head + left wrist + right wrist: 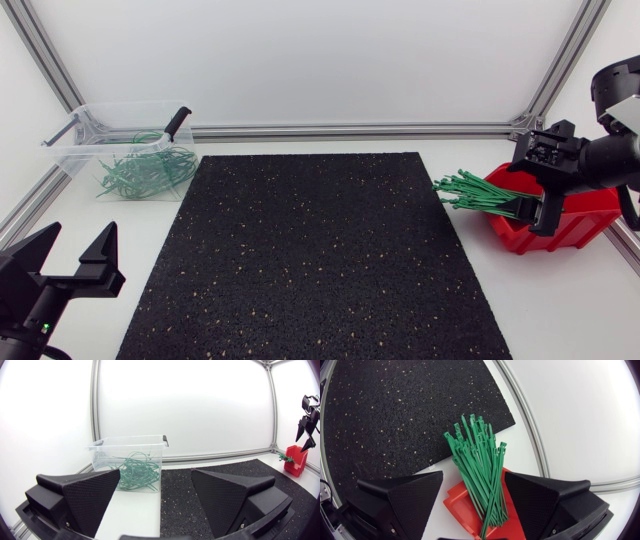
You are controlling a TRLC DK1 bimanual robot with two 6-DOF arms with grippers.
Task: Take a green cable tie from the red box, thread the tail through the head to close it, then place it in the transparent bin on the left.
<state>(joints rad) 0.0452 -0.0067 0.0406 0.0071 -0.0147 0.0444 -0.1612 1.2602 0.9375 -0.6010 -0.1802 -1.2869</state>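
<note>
A red box [570, 222] sits at the table's right edge with a bundle of green cable ties [478, 190] sticking out toward the mat. My right gripper [535, 212] hangs open just above the box, its fingers either side of the ties [481, 477] without touching them; the red box [462, 505] lies below. The transparent bin [122, 148] at the far left holds several closed green ties. My left gripper [72, 260] rests open at the near left corner, empty, facing the bin [129, 462].
A black speckled mat [310, 255] covers the table's middle. Aluminium frame rails [350, 130] run along the back and sides. The bin has a black handle clip [176, 122] on its rim.
</note>
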